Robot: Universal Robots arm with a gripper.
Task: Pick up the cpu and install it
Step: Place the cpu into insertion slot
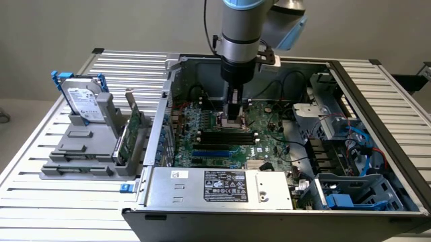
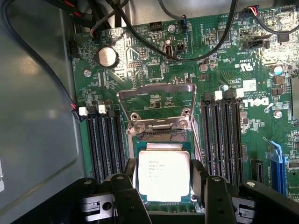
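Gripping cpu (image 2: 163, 173) in tool (image 2: 163, 184) | silvery square lid, faint print, green rim

cpu (image 2: 163, 175): near edge hidden under the gripper (image 2: 164, 189) body, and the print on its top is washed out and unreadable. Socket (image 2: 161, 136) below the cpu is mostly covered by it. Arm (image 1: 241, 45) above the cpu is cut by the top edge. Hard drive (image 1: 84, 103) label, well apart from the cpu toward the exterior view's left, is too small to read.
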